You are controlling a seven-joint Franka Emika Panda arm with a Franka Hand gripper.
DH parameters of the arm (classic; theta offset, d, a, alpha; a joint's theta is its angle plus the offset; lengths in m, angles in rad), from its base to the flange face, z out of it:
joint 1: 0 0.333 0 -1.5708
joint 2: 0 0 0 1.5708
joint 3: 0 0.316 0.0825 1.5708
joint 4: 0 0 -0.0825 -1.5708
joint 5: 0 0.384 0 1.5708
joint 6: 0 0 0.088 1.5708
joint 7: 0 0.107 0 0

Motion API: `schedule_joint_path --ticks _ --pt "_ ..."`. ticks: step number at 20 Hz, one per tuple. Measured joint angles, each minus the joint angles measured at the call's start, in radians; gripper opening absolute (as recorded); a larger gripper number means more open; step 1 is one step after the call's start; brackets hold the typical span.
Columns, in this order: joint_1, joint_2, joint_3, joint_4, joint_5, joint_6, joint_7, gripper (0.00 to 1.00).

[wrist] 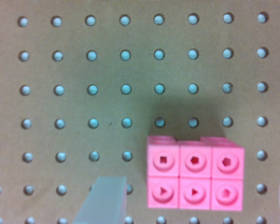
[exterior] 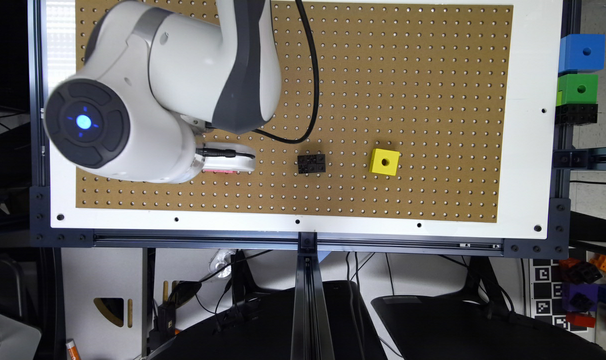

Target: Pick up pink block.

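In the exterior view, the white robot arm (exterior: 148, 95) is being seen at the upper left of the frame, reaching down over the brown pegboard tabletop (exterior: 408, 75). The claw (exterior: 228, 162) is being shown as a white part at the left of centre, and a thin strip of the pink block (exterior: 218, 171) is being glimpsed just under its lower edge. A black brick (exterior: 311, 163) is being seen near the middle of the frame, with a yellow cube (exterior: 384, 161) beside it toward the exterior view's right, the two lying apart from each other. A black cable (exterior: 310, 75) is being seen looping down from the arm across the board. In the wrist view, the pink block (wrist: 195, 173) is being shown lying flat on the pegboard, its six round sockets facing the camera in two rows of three. One pale translucent finger (wrist: 105, 200) is being seen on one side of the block and a sliver of the other at the opposite edge of the picture, so the claw is being held apart with the block between, touching neither finger.
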Motion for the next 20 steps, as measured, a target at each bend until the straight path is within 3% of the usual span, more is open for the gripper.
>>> schedule_joint_path --ticks 6,11,20 --pt "0.000 0.047 0.001 0.029 0.0000 0.007 0.000 1.00" --pt "0.000 0.106 0.002 0.035 0.0000 0.051 0.000 1.00" --pt "0.001 0.115 0.010 0.043 0.0000 0.052 0.000 1.00"
